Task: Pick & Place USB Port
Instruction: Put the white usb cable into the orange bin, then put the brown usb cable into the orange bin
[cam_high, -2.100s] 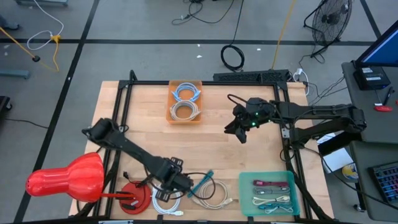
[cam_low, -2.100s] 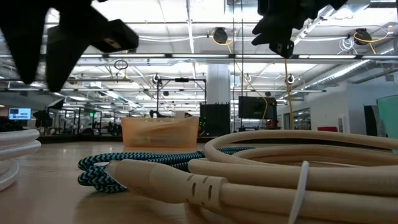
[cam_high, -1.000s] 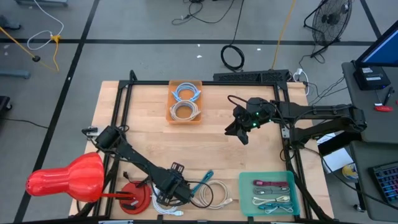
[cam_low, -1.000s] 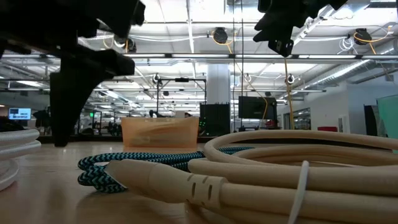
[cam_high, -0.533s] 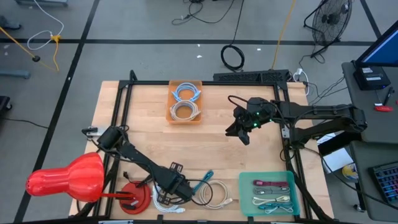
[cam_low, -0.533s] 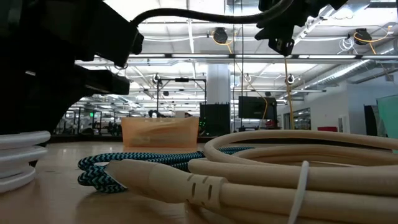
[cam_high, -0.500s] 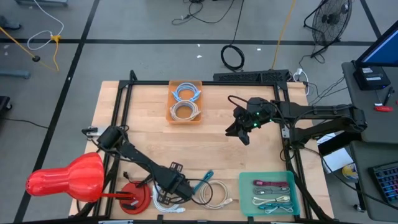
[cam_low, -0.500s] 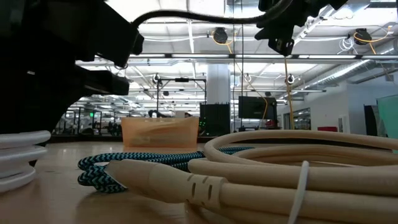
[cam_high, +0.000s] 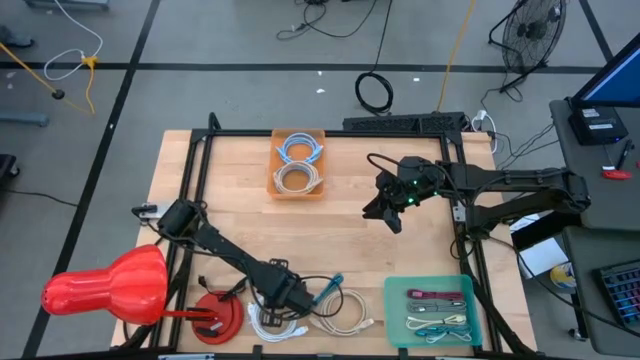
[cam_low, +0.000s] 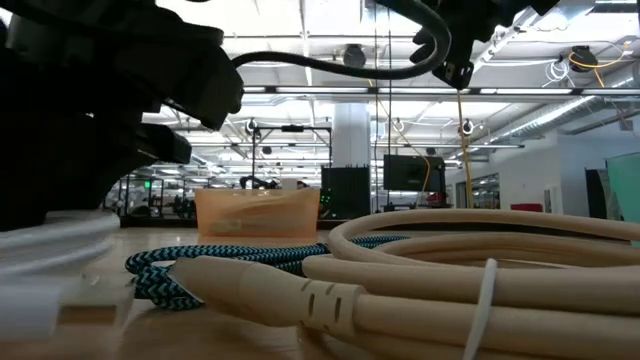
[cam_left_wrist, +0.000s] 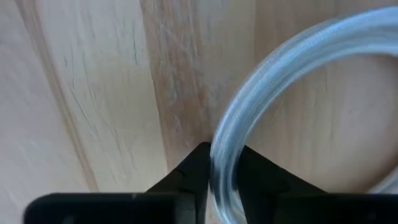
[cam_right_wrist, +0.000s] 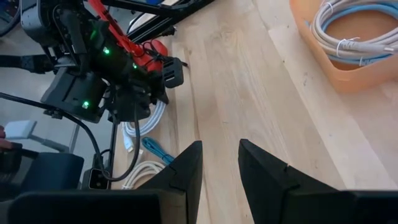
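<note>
Since the earlier frames the left gripper (cam_high: 283, 301) has come down onto the white cable (cam_high: 270, 322) at the table's near edge; in the low view that cable's plug end now sits lifted and shifted compared with half a second ago.

Left wrist view: the two dark fingers (cam_left_wrist: 193, 171) straddle a loop of white cable (cam_left_wrist: 249, 106), jaws part open around it, strand running straight up between them. Judgement: jaws lowered around the curved part of the coil so the bundle comes up as one piece rather than uncoiling.

White cable lies beside the beige cable (cam_high: 345, 312) and the teal braided cable (cam_high: 328, 290), all near the front edge of the table (cam_high: 230, 200). Red stand (cam_high: 215, 318) just to its left, close enough to snag.

Orange bin (cam_high: 298, 163) at the far side already holds coiled cables; green tray (cam_high: 435, 310) at the near right holds small cables. Which is the target, cannot tell.

Right gripper (cam_high: 390, 212) waits over the table's middle right, jaws spread, holding nothing, clear of the left arm's path.
</note>
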